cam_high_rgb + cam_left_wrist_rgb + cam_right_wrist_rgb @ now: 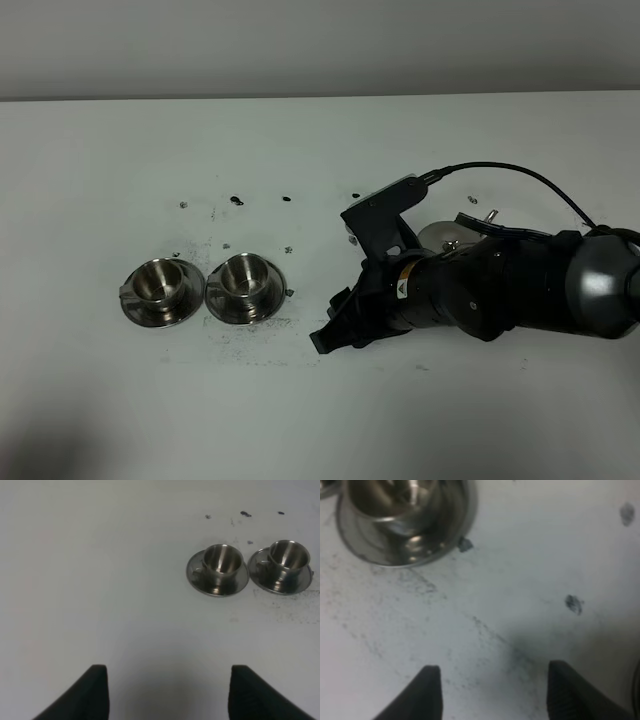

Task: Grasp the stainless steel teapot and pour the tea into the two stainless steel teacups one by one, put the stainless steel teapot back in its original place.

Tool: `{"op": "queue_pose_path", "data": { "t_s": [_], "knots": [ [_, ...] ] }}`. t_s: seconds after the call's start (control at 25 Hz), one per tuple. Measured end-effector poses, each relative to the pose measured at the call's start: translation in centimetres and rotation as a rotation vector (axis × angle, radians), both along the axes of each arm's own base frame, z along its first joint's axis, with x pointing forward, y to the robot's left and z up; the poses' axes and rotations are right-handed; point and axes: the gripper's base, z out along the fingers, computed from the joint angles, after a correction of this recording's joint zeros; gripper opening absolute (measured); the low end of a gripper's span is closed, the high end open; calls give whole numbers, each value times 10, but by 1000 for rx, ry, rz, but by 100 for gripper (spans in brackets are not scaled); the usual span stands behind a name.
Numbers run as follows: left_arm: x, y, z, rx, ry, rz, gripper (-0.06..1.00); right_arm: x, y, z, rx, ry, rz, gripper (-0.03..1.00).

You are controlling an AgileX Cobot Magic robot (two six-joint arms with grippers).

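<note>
Two stainless steel teacups on saucers stand side by side left of the middle: the left one [160, 282] [222, 560] and the right one [243, 280] [289, 555]. The right one also fills a corner of the right wrist view [405, 520]. No tea shows in them. My right gripper [335, 325] [495, 690] is open and empty, low over the table just right of the right cup. A shiny steel part of the teapot [440, 236] peeks out behind the right arm; the rest is hidden. The flat dish is hidden. My left gripper [172, 690] is open and empty, some way from the cups.
The bulky black right arm [500, 285] lies across the right half of the white table [300, 420]. Its cable [520, 175] arches above it. Dark specks and smudges [236, 200] dot the table around and behind the cups.
</note>
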Motion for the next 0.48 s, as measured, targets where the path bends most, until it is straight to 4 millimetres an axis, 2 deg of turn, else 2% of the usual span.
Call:
{"op": "queue_pose_path", "data": {
  "t_s": [0.48],
  "knots": [
    [0, 0, 0, 0, 0, 0, 51, 6, -15, -3, -45, 47, -44, 45]
  ]
}}
